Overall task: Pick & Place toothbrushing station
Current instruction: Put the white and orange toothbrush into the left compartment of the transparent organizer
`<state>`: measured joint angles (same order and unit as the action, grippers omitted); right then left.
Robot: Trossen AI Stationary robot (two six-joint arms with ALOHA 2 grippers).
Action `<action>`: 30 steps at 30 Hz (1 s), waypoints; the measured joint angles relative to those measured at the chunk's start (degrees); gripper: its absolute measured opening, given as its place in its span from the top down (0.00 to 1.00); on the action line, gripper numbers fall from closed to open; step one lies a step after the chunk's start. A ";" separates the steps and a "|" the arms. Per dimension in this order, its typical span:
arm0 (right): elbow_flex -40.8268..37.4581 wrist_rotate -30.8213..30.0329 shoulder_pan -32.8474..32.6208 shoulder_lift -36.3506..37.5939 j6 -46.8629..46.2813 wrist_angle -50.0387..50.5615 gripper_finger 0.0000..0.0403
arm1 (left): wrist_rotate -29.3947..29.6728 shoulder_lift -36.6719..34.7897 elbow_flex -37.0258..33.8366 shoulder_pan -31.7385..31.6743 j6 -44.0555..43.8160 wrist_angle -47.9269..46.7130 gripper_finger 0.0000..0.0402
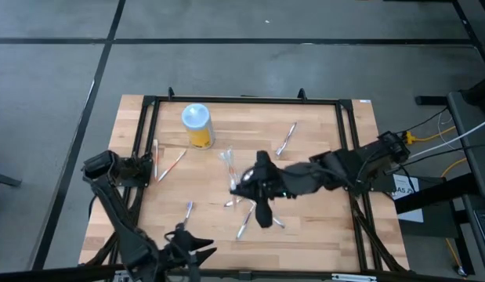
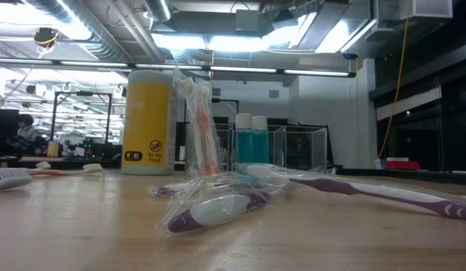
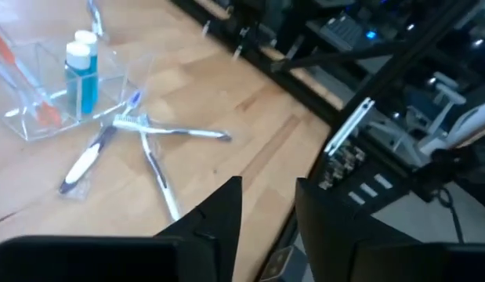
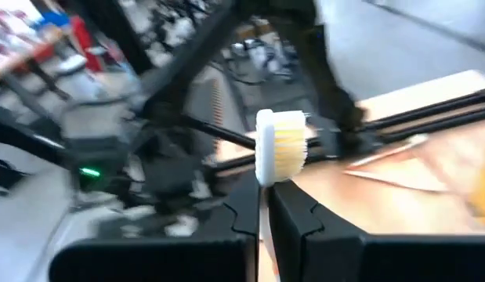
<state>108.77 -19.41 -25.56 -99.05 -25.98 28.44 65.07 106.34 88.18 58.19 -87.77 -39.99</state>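
On my left, the left gripper point(image 3: 267, 205) hung at the table's near edge, fingers parted with nothing between them. Ahead stood the yellow bottle point(image 1: 198, 127) near the far edge. At mid-table I saw the clear holder point(image 1: 229, 166) with loose toothbrushes point(image 1: 244, 225) around it. There my right gripper point(image 4: 265, 205) had pinched shut on a white toothbrush point(image 4: 277, 145), bristle head up

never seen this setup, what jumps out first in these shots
The right gripper, reached out over the middle of the table, is shut on a white toothbrush with its bristled head sticking up. Behind it stands a yellow bottle near the table's far edge, and the left gripper waits open at the near left corner.
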 joint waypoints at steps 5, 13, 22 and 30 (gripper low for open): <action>-0.04 9.98 5.00 -1.88 5.75 1.68 0.97 | 0.91 0.00 0.00 2.46 0.70 -0.76 0.71; -0.24 28.08 16.40 -7.41 13.37 3.97 0.97 | 7.62 -0.65 -0.07 4.29 -2.02 -1.68 0.76; -7.11 38.28 24.88 -7.29 18.09 -4.57 0.97 | 14.55 -2.83 -0.07 7.42 -3.27 -1.01 0.78; -23.49 42.99 27.80 -4.70 15.74 -19.61 0.97 | 16.69 -3.99 -0.07 8.20 -3.02 -0.28 0.79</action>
<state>85.28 23.58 2.24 -103.75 -10.25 8.83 81.76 102.35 88.12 66.39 -90.79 -40.27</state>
